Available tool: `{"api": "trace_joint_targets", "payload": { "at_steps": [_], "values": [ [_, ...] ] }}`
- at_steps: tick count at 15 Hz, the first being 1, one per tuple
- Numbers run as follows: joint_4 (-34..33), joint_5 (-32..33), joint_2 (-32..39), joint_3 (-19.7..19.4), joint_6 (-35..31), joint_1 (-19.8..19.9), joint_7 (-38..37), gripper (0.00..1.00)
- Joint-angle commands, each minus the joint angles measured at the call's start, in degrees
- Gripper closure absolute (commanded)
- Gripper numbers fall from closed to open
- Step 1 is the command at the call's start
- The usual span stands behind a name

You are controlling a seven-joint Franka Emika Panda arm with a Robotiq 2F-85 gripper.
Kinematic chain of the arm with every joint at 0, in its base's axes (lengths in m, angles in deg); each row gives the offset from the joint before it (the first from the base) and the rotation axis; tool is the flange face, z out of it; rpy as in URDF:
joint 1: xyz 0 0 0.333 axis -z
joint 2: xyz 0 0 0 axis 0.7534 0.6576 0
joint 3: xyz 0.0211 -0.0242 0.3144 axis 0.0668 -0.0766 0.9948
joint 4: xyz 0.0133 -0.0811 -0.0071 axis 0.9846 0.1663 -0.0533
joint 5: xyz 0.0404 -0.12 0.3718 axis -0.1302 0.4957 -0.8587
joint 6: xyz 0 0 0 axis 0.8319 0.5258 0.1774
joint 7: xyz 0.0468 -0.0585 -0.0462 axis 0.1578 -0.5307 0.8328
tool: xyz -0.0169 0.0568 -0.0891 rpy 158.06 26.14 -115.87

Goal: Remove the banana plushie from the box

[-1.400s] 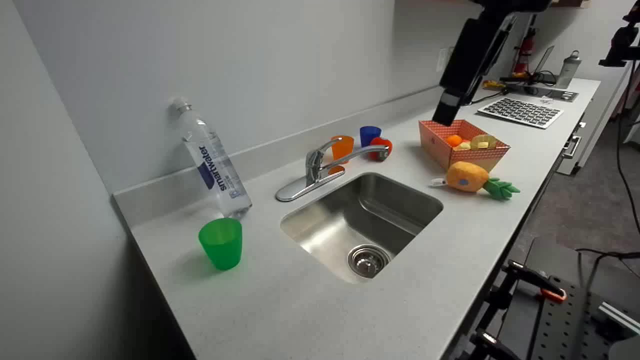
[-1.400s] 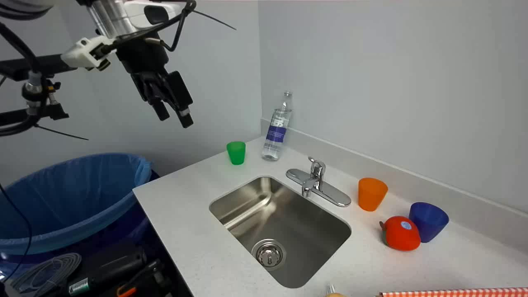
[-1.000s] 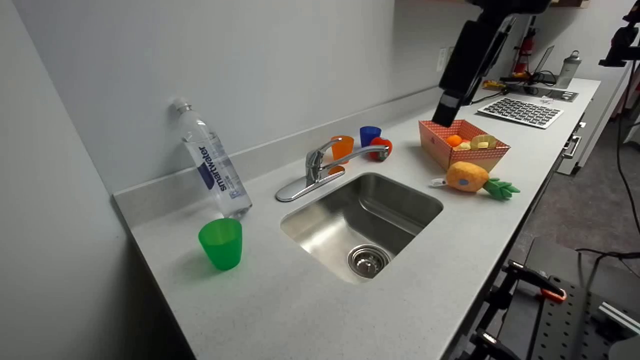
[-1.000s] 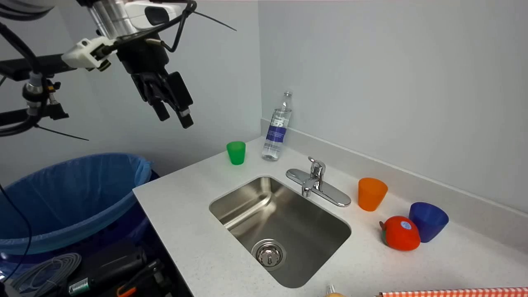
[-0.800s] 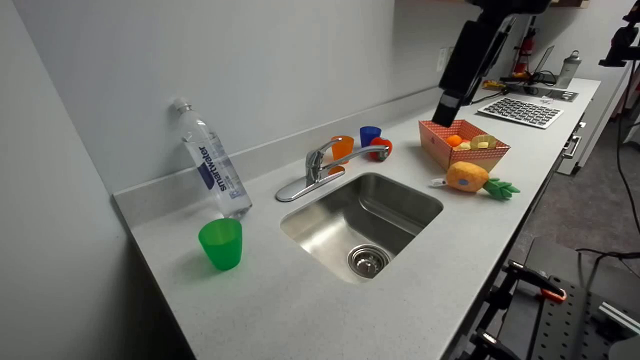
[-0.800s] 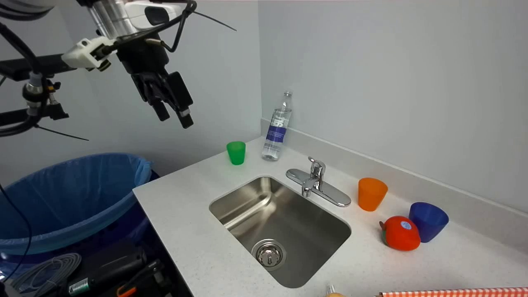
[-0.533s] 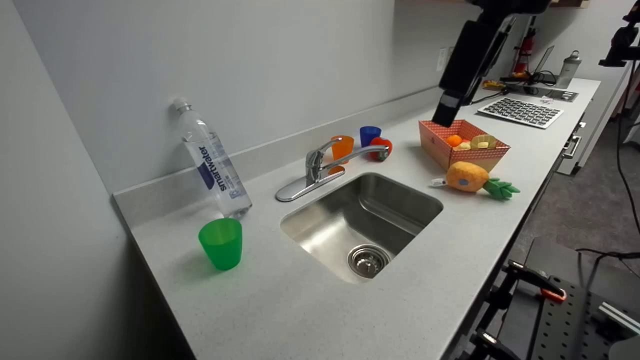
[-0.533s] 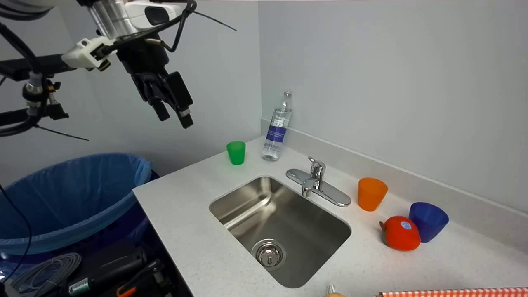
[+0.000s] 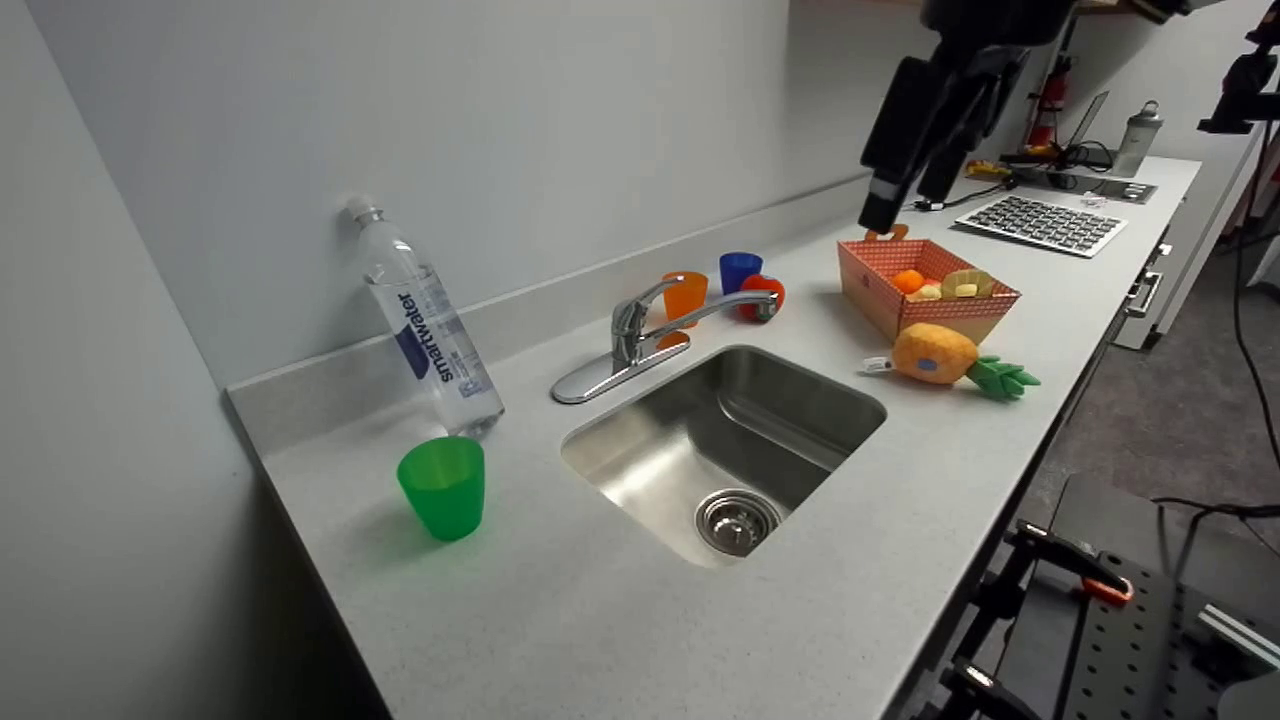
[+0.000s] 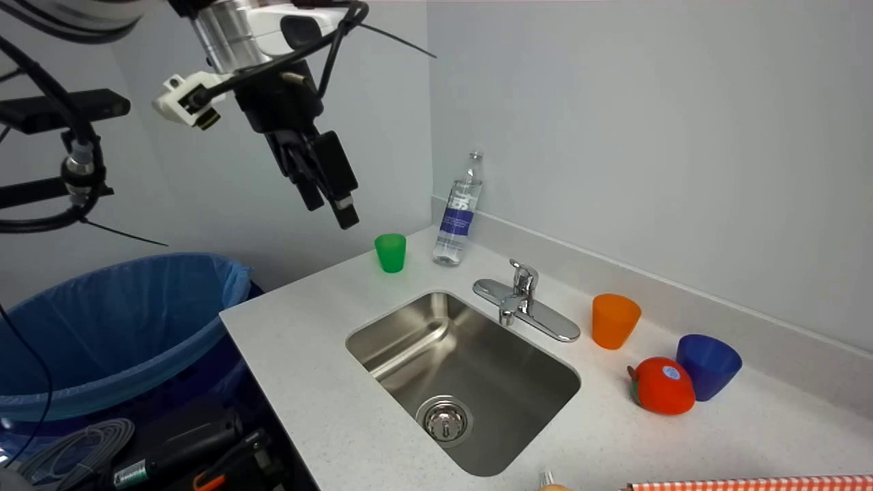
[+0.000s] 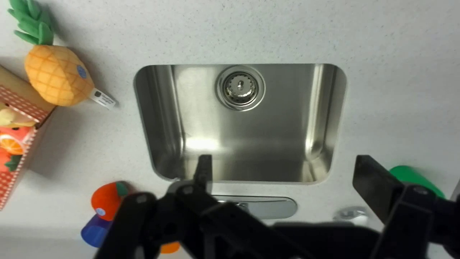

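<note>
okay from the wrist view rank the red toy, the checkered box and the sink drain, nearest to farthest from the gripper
As laid out in the wrist view, nearest to the gripper first:
1. Sink drain, upper middle of the picture.
2. Red toy, lower left.
3. Checkered box, at the left edge, partly cut off by the frame.

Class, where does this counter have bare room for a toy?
Free: between the sink and the counter's front edge; between sink and green cup. Crowded: around the orange cup, blue cup and red toy; beside the box, where the pineapple toy lies.
</note>
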Motion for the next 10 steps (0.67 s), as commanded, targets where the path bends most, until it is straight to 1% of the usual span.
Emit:
{"api": "trace_joint_targets", "payload": {
  "at_steps": [1, 7, 10],
  "values": [
    [-0.9, 3.7, 3.8, -2.5, -3.5, 6.0, -3.5, 0.00],
    [-2.0, 8.9, 9.5, -5.5, -7.5, 14.5, -8.6, 0.00],
    [-2.9, 8.9, 11.1, -6.7, -7.1, 16.4, -10.8, 0.00]
  ]
}}
